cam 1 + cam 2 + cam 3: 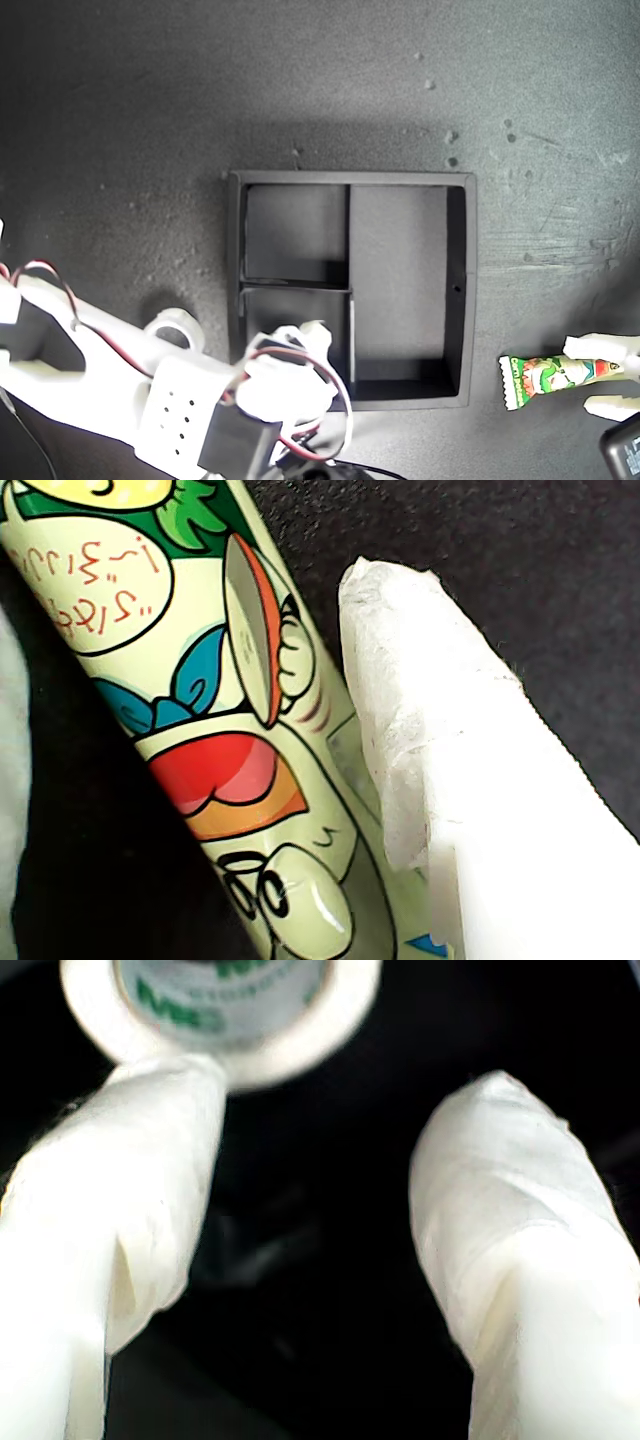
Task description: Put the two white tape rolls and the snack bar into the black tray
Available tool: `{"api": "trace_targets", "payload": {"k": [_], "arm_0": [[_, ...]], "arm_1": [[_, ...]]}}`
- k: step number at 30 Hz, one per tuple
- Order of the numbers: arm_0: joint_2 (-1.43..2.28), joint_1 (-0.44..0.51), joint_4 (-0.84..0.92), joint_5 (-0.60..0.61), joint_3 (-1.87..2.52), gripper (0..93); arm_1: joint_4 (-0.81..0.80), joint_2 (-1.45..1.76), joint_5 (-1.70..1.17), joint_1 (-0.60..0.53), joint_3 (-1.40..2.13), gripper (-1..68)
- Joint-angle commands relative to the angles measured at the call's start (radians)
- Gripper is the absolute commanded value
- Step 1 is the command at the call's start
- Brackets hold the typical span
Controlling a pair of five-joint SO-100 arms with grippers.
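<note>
The black tray (460,290) sits at the centre of the exterior view, and all the sections that show look bare; one lower small section is partly hidden by my second gripper (300,335). The snack bar (545,378) lies on the dark table (120,120) at the lower right of that frame, well apart from the tray. My first gripper (610,375) straddles its far end, fingers either side; in the first wrist view the snack bar (200,730) lies just beside one taped finger (450,780), but I cannot tell whether the jaws have clamped it.

One white tape roll (172,328) rests outside the tray at the lower left of the exterior view, just beside the second arm. My second gripper stands spread apart and holds nothing, its taped fingers (140,1230) near a tape roll (220,1010) at the upper left of the second wrist view.

The risk I judge: holding the bar by its end could let it swing or slip, and the second arm could nudge the roll away.
</note>
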Motion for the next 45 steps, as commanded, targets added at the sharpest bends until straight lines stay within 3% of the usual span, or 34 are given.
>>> {"api": "trace_targets", "payload": {"k": [1, 7, 11, 17, 25, 29, 32, 35, 40, 45], "arm_0": [[0.284, -0.021, 0.020, 0.026, 0.123, 13.0], [0.664, 0.031, 0.020, -0.041, 0.430, 12.1], [0.762, 0.098, 0.017, -0.132, 0.575, 11.9], [0.681, 0.196, 0.014, -0.221, 0.650, 12.2], [0.574, 0.262, -0.020, -0.308, 0.675, 13.9], [0.577, 0.270, -0.021, -0.400, 0.799, 14.7], [0.597, 0.275, -0.094, -0.410, 0.910, 15.5], [0.635, 0.273, -0.187, -0.397, 1.020, 15.6], [0.716, 0.261, -0.351, -0.383, 1.210, 15.6], [0.750, 0.273, -0.380, -0.383, 1.259, 15.5]], "arm_1": [[-0.018, 0.006, -0.017, 0.035, 0.014, 15.7], [-0.018, 0.005, -0.011, 0.063, 0.048, 13.7], [0.028, 0.009, 0.014, 0.074, 0.038, 0.1], [0.382, 0.018, -0.060, 0.138, -0.239, -0.1], [0.522, 0.020, -0.064, 0.302, -0.522, -0.2], [0.482, 0.026, 0.060, 0.365, -0.517, -0.3], [0.365, 0.026, 0.161, 0.382, -0.453, -0.3], [0.353, 0.026, 0.212, 0.400, -0.425, -0.4], [0.454, 0.014, -0.040, 0.428, -0.525, -0.4], [0.434, 0.002, -0.472, 0.428, -0.649, -0.4]]}}
